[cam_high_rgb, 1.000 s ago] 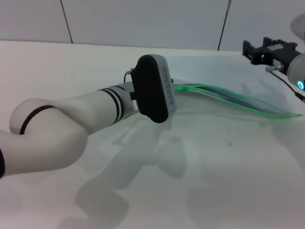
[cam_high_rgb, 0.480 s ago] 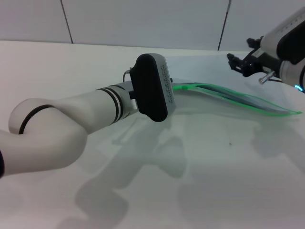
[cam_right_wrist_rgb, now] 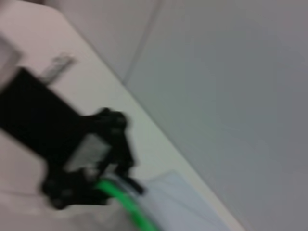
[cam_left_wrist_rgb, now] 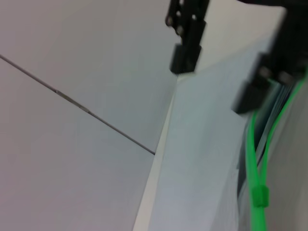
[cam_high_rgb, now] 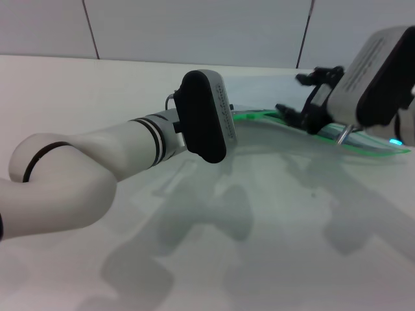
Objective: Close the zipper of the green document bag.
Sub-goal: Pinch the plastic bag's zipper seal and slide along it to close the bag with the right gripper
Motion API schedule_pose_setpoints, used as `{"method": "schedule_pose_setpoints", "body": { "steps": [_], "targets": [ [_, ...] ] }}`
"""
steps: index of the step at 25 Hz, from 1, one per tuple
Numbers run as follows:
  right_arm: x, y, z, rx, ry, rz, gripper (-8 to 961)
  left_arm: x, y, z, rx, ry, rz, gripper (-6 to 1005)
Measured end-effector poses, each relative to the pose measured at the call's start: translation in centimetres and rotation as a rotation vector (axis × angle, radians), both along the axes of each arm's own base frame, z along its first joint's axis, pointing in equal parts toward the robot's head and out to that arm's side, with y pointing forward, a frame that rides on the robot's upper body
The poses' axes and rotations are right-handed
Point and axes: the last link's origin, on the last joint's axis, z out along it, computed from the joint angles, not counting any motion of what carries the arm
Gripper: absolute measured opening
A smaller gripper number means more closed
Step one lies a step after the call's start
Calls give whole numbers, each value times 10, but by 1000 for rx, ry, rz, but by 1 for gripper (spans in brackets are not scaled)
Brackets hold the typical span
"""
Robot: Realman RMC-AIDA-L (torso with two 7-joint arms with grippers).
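The green document bag (cam_high_rgb: 262,109) lies on the white table, its near end lifted at my left wrist (cam_high_rgb: 204,116). Its bright green zipper (cam_high_rgb: 254,118) runs right to the far corner. My left gripper (cam_right_wrist_rgb: 86,161) is hidden behind that wrist in the head view; the right wrist view shows it shut on the bag's zipper end. My right gripper (cam_high_rgb: 301,94) hangs open just above the zipper, close to the left arm. The left wrist view shows the bag (cam_left_wrist_rgb: 207,144), the zipper (cam_left_wrist_rgb: 251,144), its slider tab (cam_left_wrist_rgb: 258,196), and the right fingers (cam_left_wrist_rgb: 185,43) beyond it.
The white table (cam_high_rgb: 292,227) spreads out in front of the bag, with only arm shadows on it. A grey panelled wall (cam_high_rgb: 194,26) rises behind the table's far edge. My left forearm (cam_high_rgb: 78,168) crosses the left half of the table.
My right arm has swung in from the far right towards the left and now hovers over the zipper near the left arm. The left arm has barely moved.
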Motion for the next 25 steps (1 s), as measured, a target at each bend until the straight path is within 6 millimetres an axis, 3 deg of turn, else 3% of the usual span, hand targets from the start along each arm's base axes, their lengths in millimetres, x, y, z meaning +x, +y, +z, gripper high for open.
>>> {"method": "schedule_pose_setpoints", "body": {
  "steps": [7,25],
  "targets": [
    [-10,-15,-21,-58,-68,105,621,0,0,1,2,-3,0,55],
    [-11,-21,-47,-4,-146,231,618,4,0,0,-4,-3,-6,55]
  ]
}}
